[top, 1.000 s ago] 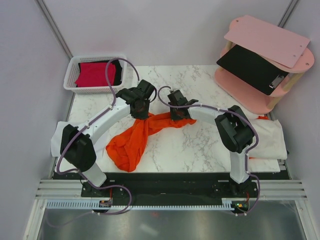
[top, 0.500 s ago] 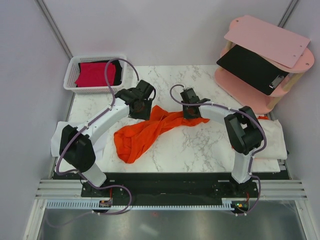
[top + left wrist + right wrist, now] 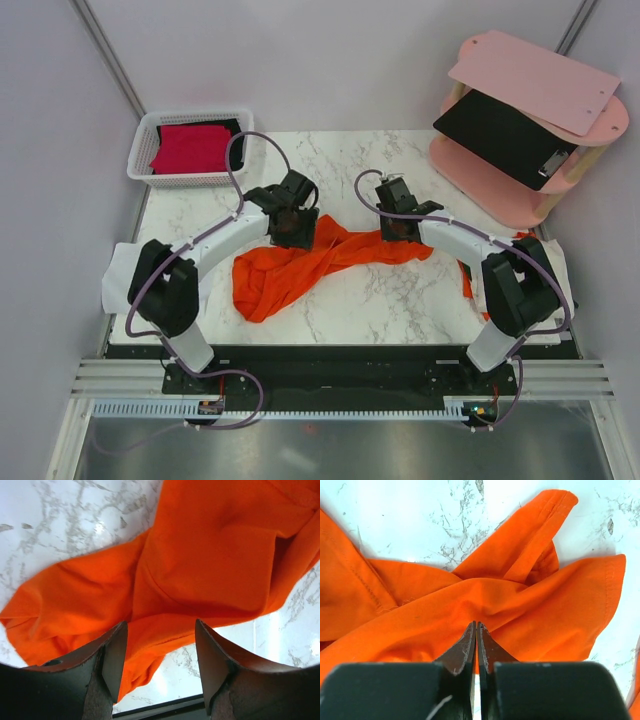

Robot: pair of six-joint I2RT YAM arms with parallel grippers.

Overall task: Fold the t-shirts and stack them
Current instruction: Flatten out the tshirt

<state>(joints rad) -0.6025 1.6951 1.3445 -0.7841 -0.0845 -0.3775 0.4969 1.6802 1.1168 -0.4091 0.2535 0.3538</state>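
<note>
A bright orange t-shirt (image 3: 300,265) lies crumpled in a long band across the middle of the marble table (image 3: 340,160). My left gripper (image 3: 293,225) hangs open just above its left part, and in the left wrist view the cloth (image 3: 200,555) lies loose below the spread fingers (image 3: 160,630). My right gripper (image 3: 402,225) sits at the shirt's right end. In the right wrist view its jaws (image 3: 476,625) are pressed together, with folds of orange cloth (image 3: 545,605) running up to the tips. A crimson-red t-shirt (image 3: 190,148) lies over a black one (image 3: 236,130) in the basket.
The white basket (image 3: 140,168) stands at the table's back left corner. A pink two-tier shelf (image 3: 500,195) with a black clipboard (image 3: 500,130) stands at the back right. White cloth (image 3: 548,275) lies at the right edge, and more (image 3: 115,280) at the left edge.
My left gripper has opened and let go of the orange shirt. Both grippers shifted right, and the shirt now lies stretched out further to the right.
</note>
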